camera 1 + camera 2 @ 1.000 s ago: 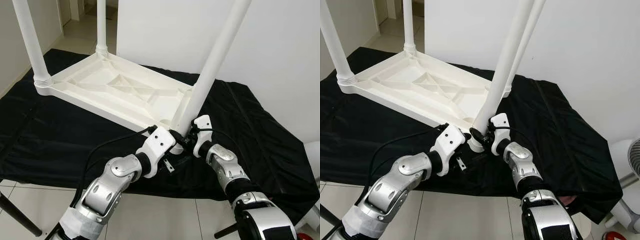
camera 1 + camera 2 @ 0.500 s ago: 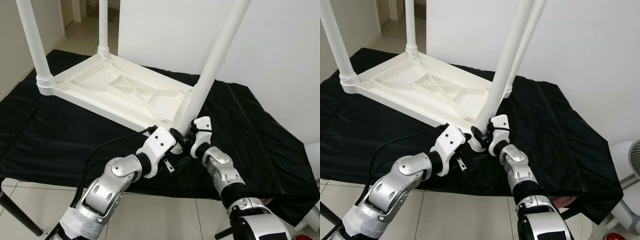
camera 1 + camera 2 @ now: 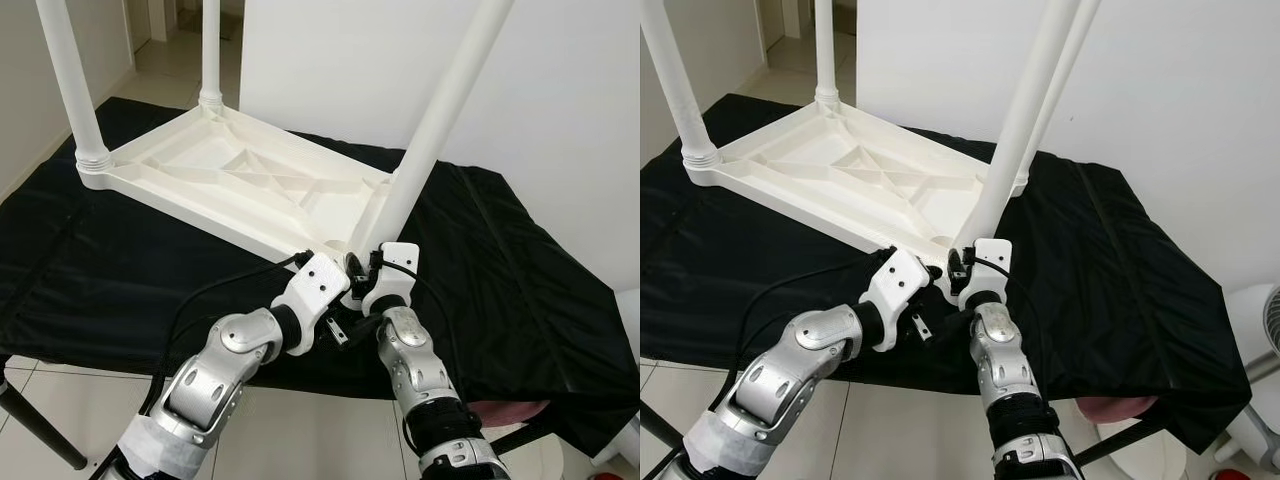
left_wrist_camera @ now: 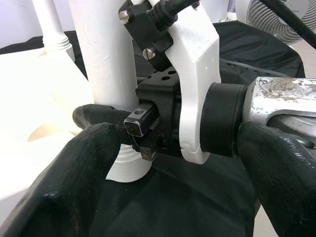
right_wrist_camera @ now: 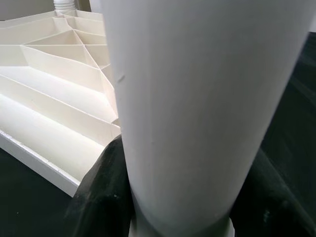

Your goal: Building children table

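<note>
White plastic, the upturned tabletop (image 3: 240,190) lies on a black cloth (image 3: 500,270) with its legs pointing up. At its near corner the near leg (image 3: 430,130) rises at a tilt, and the right gripper (image 3: 962,272) clasps it just above the socket, one black finger (image 5: 101,197) on either side. The left gripper (image 3: 348,293) sits right beside it at the same leg's base; whether its fingers (image 4: 74,187) grip anything I cannot tell. Three more legs (image 3: 72,90) stand at the other corners. A fan (image 3: 1262,330) stands by the cloth's right edge.
</note>
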Controlling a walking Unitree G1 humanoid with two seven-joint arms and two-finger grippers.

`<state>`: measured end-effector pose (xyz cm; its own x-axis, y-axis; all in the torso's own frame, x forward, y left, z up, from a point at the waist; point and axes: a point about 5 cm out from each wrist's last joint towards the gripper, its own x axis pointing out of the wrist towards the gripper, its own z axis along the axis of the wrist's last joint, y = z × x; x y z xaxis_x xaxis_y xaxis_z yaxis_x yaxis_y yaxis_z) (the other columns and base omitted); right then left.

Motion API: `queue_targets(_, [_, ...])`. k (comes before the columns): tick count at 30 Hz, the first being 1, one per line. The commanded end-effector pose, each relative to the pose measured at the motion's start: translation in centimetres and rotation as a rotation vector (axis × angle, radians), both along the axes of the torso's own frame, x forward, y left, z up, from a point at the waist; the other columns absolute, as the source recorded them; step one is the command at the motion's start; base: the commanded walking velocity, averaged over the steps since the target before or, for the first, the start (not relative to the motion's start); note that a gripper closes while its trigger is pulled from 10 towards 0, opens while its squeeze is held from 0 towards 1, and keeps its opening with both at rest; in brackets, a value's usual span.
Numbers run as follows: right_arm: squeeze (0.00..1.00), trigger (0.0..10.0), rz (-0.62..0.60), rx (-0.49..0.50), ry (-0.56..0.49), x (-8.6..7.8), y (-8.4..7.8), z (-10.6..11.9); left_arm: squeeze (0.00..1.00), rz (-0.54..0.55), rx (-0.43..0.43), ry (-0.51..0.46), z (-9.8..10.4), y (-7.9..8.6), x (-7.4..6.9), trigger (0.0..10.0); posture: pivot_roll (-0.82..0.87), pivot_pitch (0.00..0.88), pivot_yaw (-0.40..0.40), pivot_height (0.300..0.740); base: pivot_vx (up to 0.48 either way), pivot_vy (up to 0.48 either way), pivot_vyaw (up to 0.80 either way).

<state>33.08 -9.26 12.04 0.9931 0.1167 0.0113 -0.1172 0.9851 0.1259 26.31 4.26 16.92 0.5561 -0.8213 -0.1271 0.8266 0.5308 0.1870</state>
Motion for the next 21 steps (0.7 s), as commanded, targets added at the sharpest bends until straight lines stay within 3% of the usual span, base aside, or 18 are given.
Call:
queue_targets(1, [0.00,10.0,-0.008,-0.032,0.054,-0.4,-0.2,-1.0,0.00,-0.025,0.005,0.015,-0.3,-0.7,-0.1,10.0,0.05,0.000,-0.171,0.740,0.000,0.000,0.00])
queue_targets(4, [0.01,10.0,-0.036,-0.040,0.065,-0.4,-0.9,-0.9,0.00,-0.025,0.007,0.016,-0.3,-0.7,-0.2,10.0,0.05,0.000,-0.171,0.740,0.000,0.000,0.00])
queue_targets(5, [1.00,10.0,-0.048,-0.036,0.064,-0.6,-1.0,-0.7,0.00,-0.023,0.006,0.014,-0.3,-0.6,-0.1,10.0,0.05,0.000,-0.175,0.740,0.000,0.000,0.00])
queue_targets(13, [1.00,10.0,-0.005,-0.011,0.019,-1.2,-1.4,-0.1,0.00,-0.021,0.004,0.015,-0.3,-0.6,-0.2,10.0,0.06,0.000,-0.179,0.740,0.000,0.000,0.00])
queue_targets(15, [1.00,10.0,0.017,0.001,0.029,-1.4,-2.4,-0.1,0.00,-0.007,0.004,0.015,-0.3,-0.3,-0.1,10.0,0.06,0.000,-0.181,0.740,0.000,0.000,0.00])
queue_targets(18, [1.00,10.0,0.038,0.001,0.030,-1.5,-2.8,-0.1,0.00,-0.003,0.005,0.014,-0.2,-0.2,0.0,10.0,0.06,0.000,-0.181,0.740,0.000,0.000,0.00])
queue_targets(19, [0.00,10.0,0.098,0.007,0.028,-1.7,-3.6,0.0,0.00,-0.002,0.004,0.012,-0.2,-0.2,0.0,10.0,0.06,0.000,-0.181,0.740,0.000,0.000,0.00])
queue_targets(21, [0.00,10.0,0.168,-0.017,0.002,-1.7,-4.3,0.3,0.00,-0.005,0.007,0.012,-0.3,-0.2,-0.1,10.0,0.06,0.000,-0.181,0.740,0.000,0.000,0.00])
